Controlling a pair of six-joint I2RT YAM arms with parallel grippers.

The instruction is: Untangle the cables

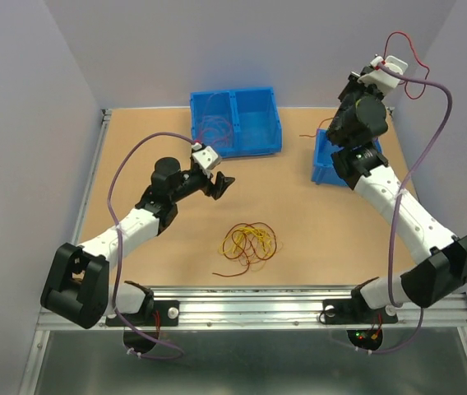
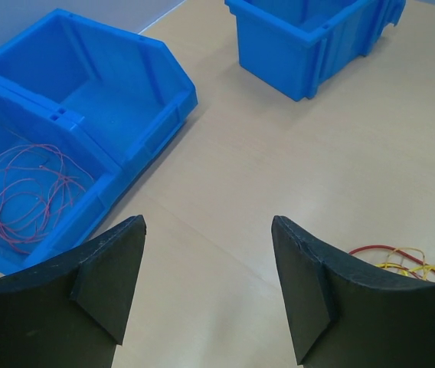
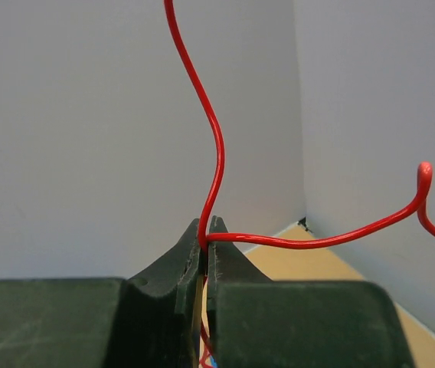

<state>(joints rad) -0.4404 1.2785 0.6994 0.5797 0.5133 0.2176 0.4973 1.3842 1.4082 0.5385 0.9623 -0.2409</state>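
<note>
Left fingers [image 2: 106, 276] stand spread apart over the surface [image 1: 316, 222], between the tangle of cables [image 1: 248, 241] and a blue bin [image 2: 145, 96] that contains a coiled cable [image 2: 22, 192]. Right fingers [image 3: 168, 268], raised high, are clamped on a red cable [image 3: 216, 146].

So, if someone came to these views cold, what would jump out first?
The right gripper, raised high at the far right, is shut on a red wire that curls up into the air. On the table between the arms lies a red, orange and yellow tangle of cables, with the open left gripper hovering just beyond it. Thin red wires are coiled in the left compartment of the blue bin at the far edge.
</note>
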